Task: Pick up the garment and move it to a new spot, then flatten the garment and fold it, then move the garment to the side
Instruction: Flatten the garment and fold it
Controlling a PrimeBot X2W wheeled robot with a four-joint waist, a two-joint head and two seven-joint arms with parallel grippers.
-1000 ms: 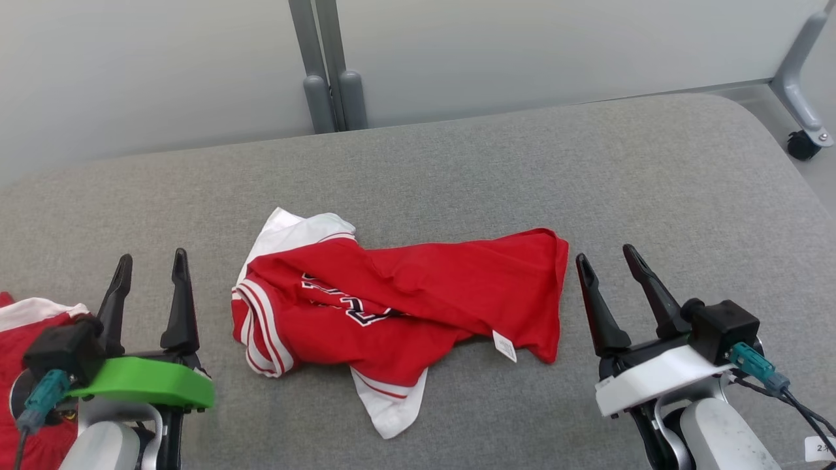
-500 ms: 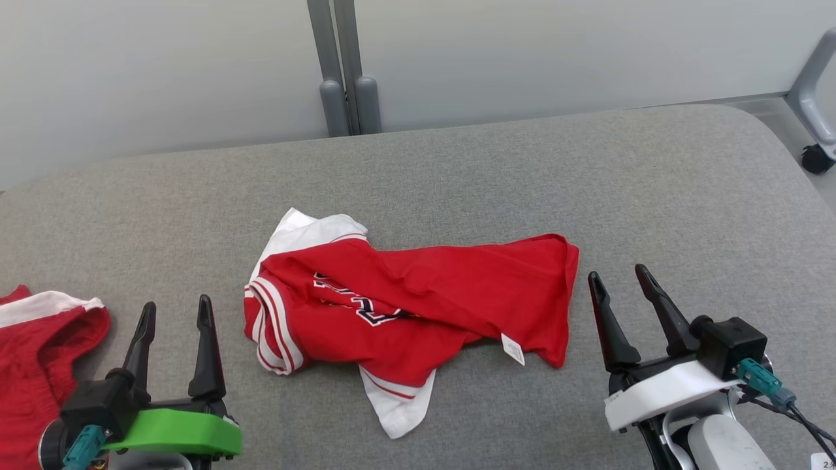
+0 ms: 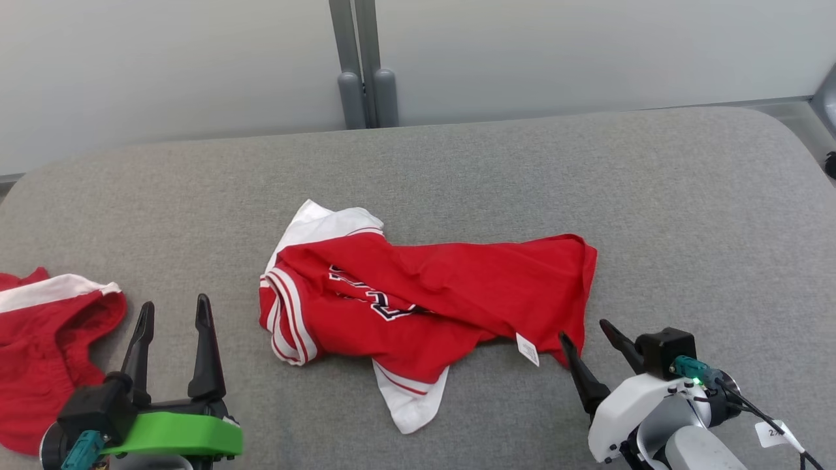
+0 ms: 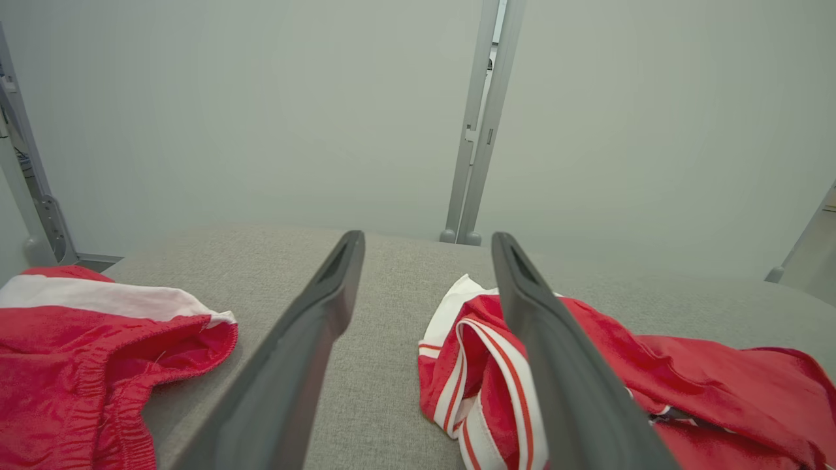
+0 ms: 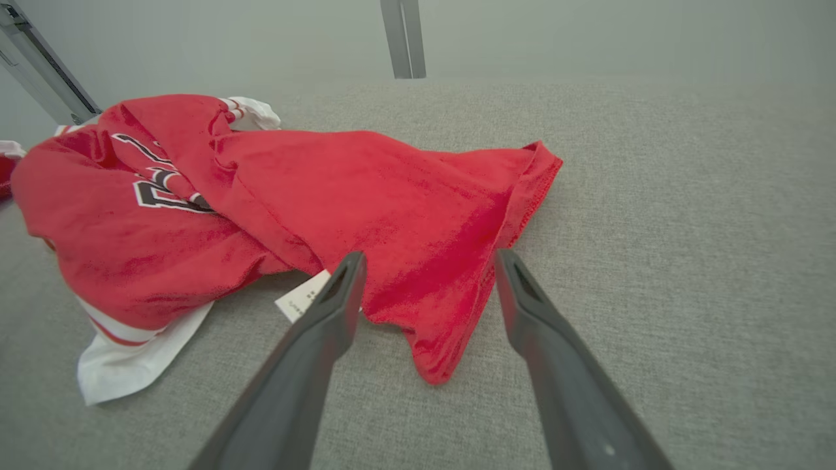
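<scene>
The garment (image 3: 424, 300) is a crumpled red jersey with white trim and dark lettering, lying mid-surface on the grey cushion (image 3: 588, 183). In the right wrist view the garment (image 5: 326, 196) spreads ahead, its lower right corner just beyond my fingertips. My right gripper (image 3: 583, 328) is open, tips close to that corner beside a white label (image 3: 528, 349). My left gripper (image 3: 173, 305) stands open at the lower left, apart from the jersey's striped left edge. In the left wrist view the garment (image 4: 620, 365) lies to the right of my open left gripper (image 4: 424, 241).
A second red piece of clothing with a white band (image 3: 46, 326) lies at the left edge, also seen as red cloth (image 4: 85, 352) in the left wrist view. Grey partition posts (image 3: 362, 65) stand behind the cushion. A caster wheel (image 3: 831, 163) shows at the far right.
The head camera has shifted, so the whole scene slid right. My right gripper has dropped and turned toward the jersey's lower right corner. The garment has kept its shape.
</scene>
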